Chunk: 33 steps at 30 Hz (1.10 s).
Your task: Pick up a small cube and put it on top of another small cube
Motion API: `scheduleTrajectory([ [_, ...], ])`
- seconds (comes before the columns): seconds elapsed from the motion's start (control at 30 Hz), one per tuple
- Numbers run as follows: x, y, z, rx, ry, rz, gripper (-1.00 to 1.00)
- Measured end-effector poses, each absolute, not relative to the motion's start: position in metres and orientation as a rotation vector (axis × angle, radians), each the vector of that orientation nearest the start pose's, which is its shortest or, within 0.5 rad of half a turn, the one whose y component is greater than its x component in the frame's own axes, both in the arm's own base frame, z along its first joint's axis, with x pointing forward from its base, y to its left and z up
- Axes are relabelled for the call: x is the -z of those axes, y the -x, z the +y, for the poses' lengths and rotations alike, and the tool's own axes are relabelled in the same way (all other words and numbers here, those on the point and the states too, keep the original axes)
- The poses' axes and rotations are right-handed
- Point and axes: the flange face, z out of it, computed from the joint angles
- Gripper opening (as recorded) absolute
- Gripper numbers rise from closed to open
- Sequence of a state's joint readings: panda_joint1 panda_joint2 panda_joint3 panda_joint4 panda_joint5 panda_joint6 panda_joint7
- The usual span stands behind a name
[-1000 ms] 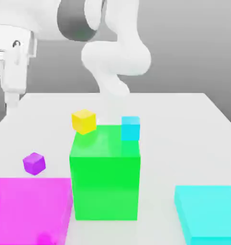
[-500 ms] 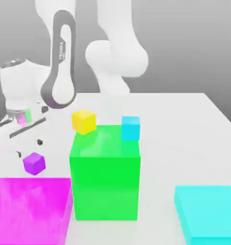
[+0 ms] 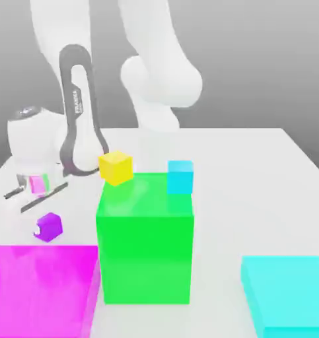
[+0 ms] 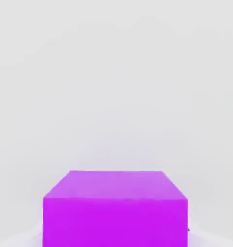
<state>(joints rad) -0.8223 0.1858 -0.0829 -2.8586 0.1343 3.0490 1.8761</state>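
Jaws of the white Panda arm's gripper (image 3: pixel 43 228) are clamped on the small purple cube (image 3: pixel 49 226), which sits low over the pale grey bench (image 3: pixel 254 171) at the exterior view's left, just behind the large magenta block (image 3: pixel 41 290); the hand view shows that cube (image 4: pixel 115 208) close up and centred.

Likely targets are the small yellow cube (image 3: pixel 115 166) and the small cyan cube (image 3: pixel 180 177), both on top of the big green block (image 3: pixel 145 237), with a flat cyan slab (image 3: pixel 287 294) at the exterior view's right. I judge the risks to be these: a grip seated near the cube's edge could let it twist or slip on the lift, and a low carry could knock the yellow cube or clip the green block.

Dark lettering runs along the arm's grey link (image 3: pixel 76 109), too small to read.
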Motion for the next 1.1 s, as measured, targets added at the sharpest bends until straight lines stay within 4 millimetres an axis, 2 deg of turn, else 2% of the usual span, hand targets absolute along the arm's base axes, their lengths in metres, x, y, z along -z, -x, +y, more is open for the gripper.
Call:
scheduleTrajectory([
  [0.2,-0.187,-0.203,-0.279,0.006,0.352,3.120,-1.00],
  [0.3,-0.203,-0.216,-0.292,0.009,0.372,3.124,-1.00],
  [0.47,-0.229,-0.265,-0.318,0.019,0.491,3.119,-1.00],
  [0.57,-0.247,-0.307,-0.321,0.020,0.613,3.099,-1.00],
  [0.87,-0.311,-0.401,-0.334,0.004,0.814,3.035,-1.00],
  [0.9,-0.305,-0.405,-0.336,0.002,0.820,3.032,-1.00],
  [0.97,-0.277,-0.408,-0.337,0.002,0.823,3.031,-1.00],
  [1.0,-0.264,-0.408,-0.337,0.002,0.824,3.030,1.00],
  [1.1,-0.264,-0.408,-0.337,0.002,0.824,3.030,1.00],
])
